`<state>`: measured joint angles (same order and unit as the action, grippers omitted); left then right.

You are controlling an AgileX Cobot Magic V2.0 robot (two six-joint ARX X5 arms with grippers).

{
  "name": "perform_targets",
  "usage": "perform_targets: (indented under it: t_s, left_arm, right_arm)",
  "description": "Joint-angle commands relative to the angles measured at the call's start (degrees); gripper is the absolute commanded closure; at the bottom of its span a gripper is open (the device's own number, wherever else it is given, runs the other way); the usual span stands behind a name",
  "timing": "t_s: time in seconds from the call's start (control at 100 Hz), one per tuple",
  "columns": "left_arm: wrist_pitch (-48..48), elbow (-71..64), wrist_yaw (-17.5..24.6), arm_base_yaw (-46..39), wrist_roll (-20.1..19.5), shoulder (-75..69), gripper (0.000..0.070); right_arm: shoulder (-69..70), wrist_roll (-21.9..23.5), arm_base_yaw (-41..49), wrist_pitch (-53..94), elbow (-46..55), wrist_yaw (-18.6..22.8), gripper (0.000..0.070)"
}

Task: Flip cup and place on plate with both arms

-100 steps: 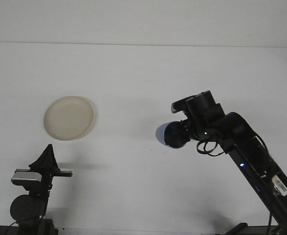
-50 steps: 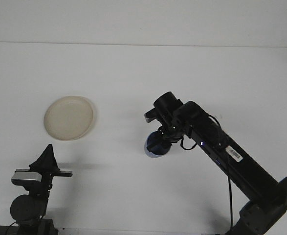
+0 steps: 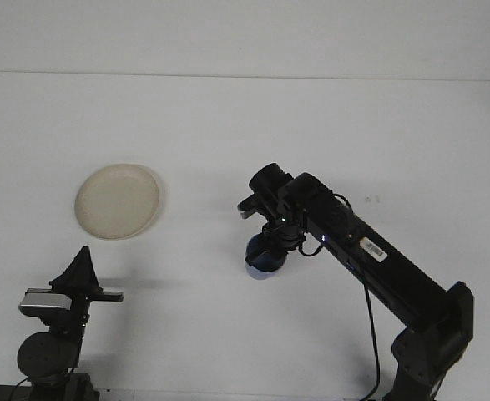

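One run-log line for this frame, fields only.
right gripper: over blue cup, fingers hidden | left gripper: idle near bottom-left, holding nothing | plate: bare, left of cup | cup not on plate

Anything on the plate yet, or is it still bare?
Nothing shows on the cream plate. The blue cup is off to its right, under the right gripper; the gripper hides the cup's top.

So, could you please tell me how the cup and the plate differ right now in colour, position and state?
The cup is dark blue, while the plate is pale cream. The cup sits near the table's middle under the right tool, whereas the plate lies far to the left with only the left tool near it. The cup looks small and compact, whereas the plate is wide and flat. Both are round and over the white table.
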<state>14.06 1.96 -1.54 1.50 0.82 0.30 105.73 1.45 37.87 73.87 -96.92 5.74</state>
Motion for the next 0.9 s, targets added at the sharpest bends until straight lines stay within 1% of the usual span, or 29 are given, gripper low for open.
perform_targets:
  t_s: [0.0,0.53,0.58,0.64,0.72,0.89]
  left_arm:
    - [0.61,-1.16,0.07,-0.09,0.04,-0.11,0.0689]
    - [0.61,-1.16,0.07,-0.09,0.04,-0.11,0.0689]
    - [0.61,-1.16,0.07,-0.09,0.04,-0.11,0.0689]
    - [0.61,-1.16,0.07,-0.09,0.04,-0.11,0.0689]
    - [0.61,-1.16,0.07,-0.09,0.04,-0.11,0.0689]
    - [0.61,-1.16,0.07,-0.09,0.07,-0.11,0.0689]
  right_arm:
    - [2.16,-0.90,0.63,0.07,-1.51,-0.31,0.0695]
    - [4.68,-1.77,0.96,0.24,-1.51,-0.20,0.0683]
    - [4.70,-1.90,0.96,0.31,-1.51,-0.20,0.0668]
    - [4.70,-1.95,0.96,0.31,-1.51,-0.20,0.0610]
    - [4.70,-2.08,0.96,0.31,-1.51,-0.17,0.0558]
    - [4.70,-2.10,0.96,0.20,-1.51,-0.17,0.0553]
